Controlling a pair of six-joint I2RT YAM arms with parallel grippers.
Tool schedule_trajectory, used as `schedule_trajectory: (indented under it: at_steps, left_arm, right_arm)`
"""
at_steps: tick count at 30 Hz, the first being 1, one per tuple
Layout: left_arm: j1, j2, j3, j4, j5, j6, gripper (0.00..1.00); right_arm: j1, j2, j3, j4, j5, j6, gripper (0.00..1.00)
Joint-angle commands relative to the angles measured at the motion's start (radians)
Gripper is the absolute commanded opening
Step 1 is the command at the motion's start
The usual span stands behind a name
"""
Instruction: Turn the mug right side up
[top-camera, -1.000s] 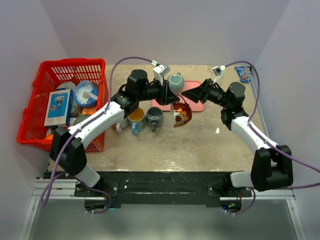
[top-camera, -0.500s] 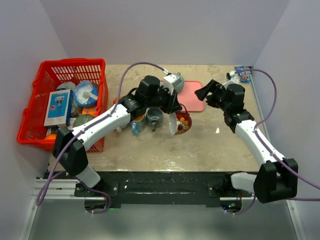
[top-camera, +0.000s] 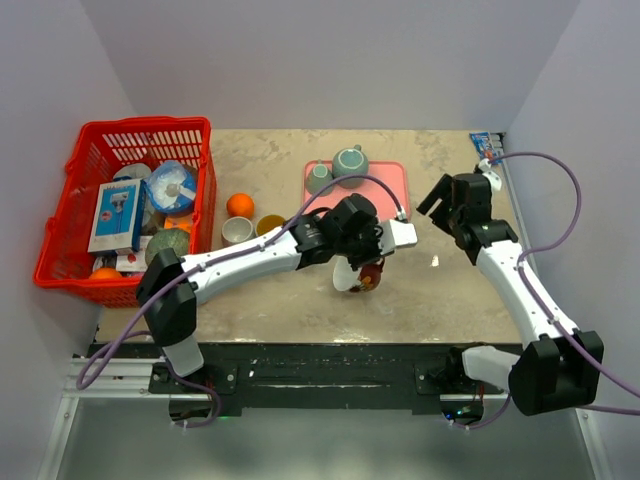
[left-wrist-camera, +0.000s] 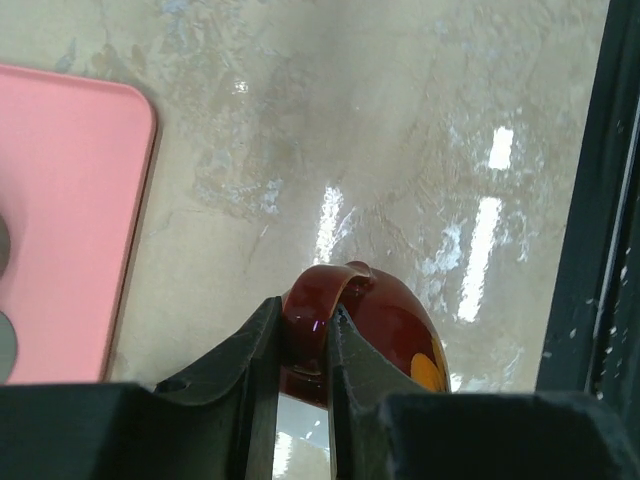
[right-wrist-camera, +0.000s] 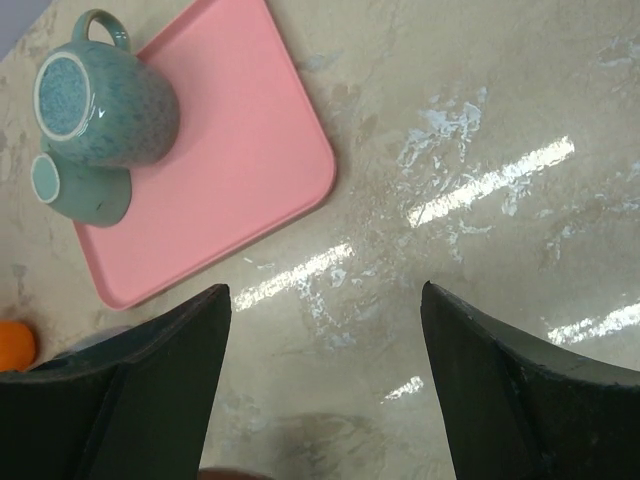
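Red mug held low over the tan table, lower centre of the top view, white inside showing.
Left gripper clenched on its handle; right gripper spread wide, grasping nothing, right of the pink tray.

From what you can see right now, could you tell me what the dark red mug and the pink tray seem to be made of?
The dark red mug looks like glazed ceramic: glossy, with a reflective sheen. The pink tray is probably matte plastic: even colour, rounded moulded rim.
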Motion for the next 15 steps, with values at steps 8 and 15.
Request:
schedule_trajectory:
  at_steps: [8,15]
  left_arm:
    - [-0.025,0.041,0.087,-0.037,-0.027,0.465,0.00]
    - [-0.041,0.012,-0.009,0.053,-0.012,0.652,0.00]
  right_arm:
    - [-0.004,-0.085,-0.017,-0.067,0.017,0.071,0.80]
    - [-0.013,-0.092,0.011,-0.125,0.070,0.076,0.80]
